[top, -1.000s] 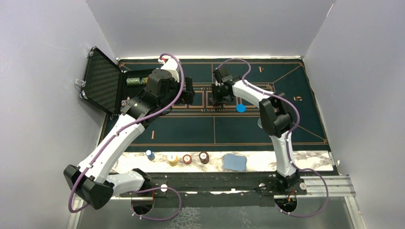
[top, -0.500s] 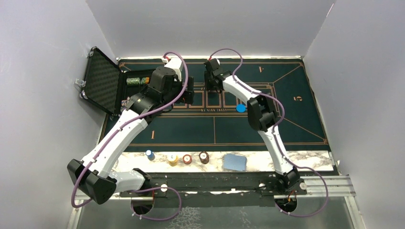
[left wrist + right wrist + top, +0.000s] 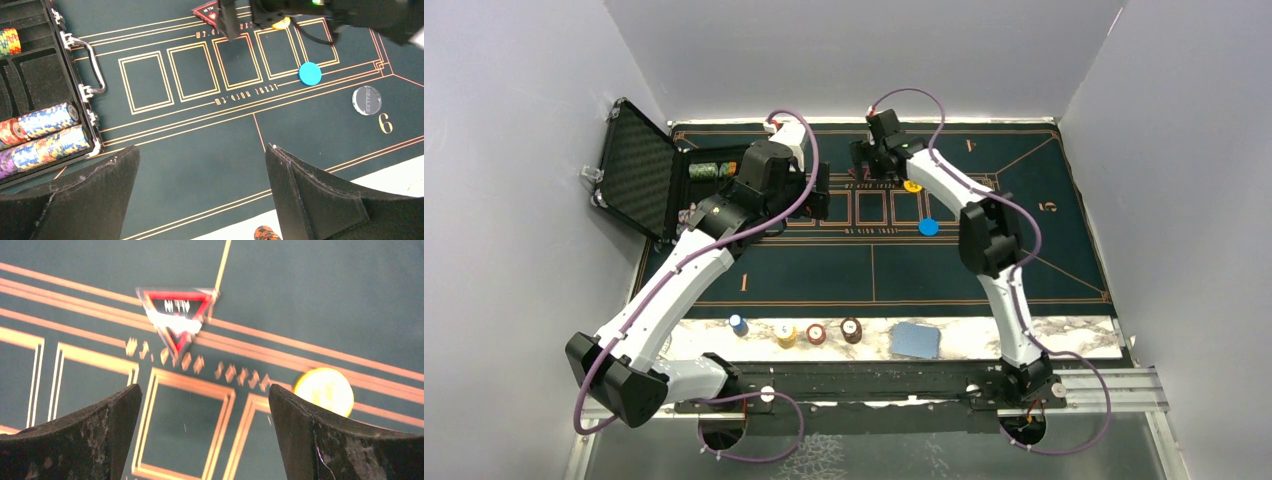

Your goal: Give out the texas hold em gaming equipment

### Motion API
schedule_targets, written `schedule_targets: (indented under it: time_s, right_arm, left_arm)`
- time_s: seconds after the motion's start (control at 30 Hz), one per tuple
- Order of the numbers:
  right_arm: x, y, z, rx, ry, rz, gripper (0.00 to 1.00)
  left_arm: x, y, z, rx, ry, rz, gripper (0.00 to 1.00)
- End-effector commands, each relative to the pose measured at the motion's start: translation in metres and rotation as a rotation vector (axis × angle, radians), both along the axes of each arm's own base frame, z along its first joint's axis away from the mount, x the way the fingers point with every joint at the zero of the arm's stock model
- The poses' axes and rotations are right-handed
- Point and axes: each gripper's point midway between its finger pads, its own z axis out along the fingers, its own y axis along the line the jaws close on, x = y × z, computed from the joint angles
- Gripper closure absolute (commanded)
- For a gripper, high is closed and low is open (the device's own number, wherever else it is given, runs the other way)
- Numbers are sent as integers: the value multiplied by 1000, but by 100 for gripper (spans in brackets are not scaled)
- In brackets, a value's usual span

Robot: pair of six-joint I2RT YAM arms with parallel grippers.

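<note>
My right gripper hovers open over the far row of card boxes with nothing between its fingers. A small red triangular marker lies flat on the felt just ahead of it. A yellow disc rests beside its right finger. On the mat's right half lie a blue disc and a clear dealer disc. Above the left side of the mat, my left gripper stands open and empty. Chip stacks and a blue card deck sit on the marble strip.
An open black case holding rows of coloured chips stands at the mat's far left, its metal handle facing the mat. The green felt mat has orange lines. White walls close in three sides.
My right gripper swung toward the far edge and its jaws opened. The yellow disc now shows beside the right arm. The left arm barely moved.
</note>
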Motion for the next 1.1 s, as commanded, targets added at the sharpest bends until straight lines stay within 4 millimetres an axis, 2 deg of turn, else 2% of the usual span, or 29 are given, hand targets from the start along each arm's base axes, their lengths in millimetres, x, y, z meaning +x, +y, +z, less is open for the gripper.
schedule_targets:
  time_s: [0.0, 0.1, 0.17, 0.27, 0.5, 0.63, 0.73, 0.8, 0.97, 1.07]
  right_arm:
    - [-44, -46, 46, -53, 54, -19, 1]
    - [-72, -78, 33, -7, 182, -22, 1]
    - [-84, -102, 28, -45, 228, -46, 1]
    - [-100, -118, 15, -85, 280, -38, 0]
    - [-127, -134, -28, -109, 453, -83, 9]
    - [-131, -138, -37, -121, 462, -92, 11]
    - [-140, -152, -47, -181, 480, -120, 12]
    - [-145, -151, -54, -177, 489, -101, 13]
    - [-155, -151, -71, -180, 548, -107, 26]
    - [-154, -153, -72, -180, 518, -102, 27]
  left_arm:
    - [0, 3, 8, -14, -24, 21, 1]
    - [-1, 2, 2, -21, -10, 23, 1]
    - [-3, 0, -1, -27, -1, 16, 1]
    - [-3, -1, -1, -36, -3, 12, 1]
    - [-1, -2, 3, -37, -15, 6, 1]
    - [-2, -2, 4, -37, -17, 3, 1]
    - [-2, -3, 3, -38, -13, 1, 1]
    - [-1, -3, 4, -37, -17, 2, 1]
    - [-1, -4, 6, -41, -19, -3, 1]
    - [-1, -3, 8, -38, -27, -1, 1]
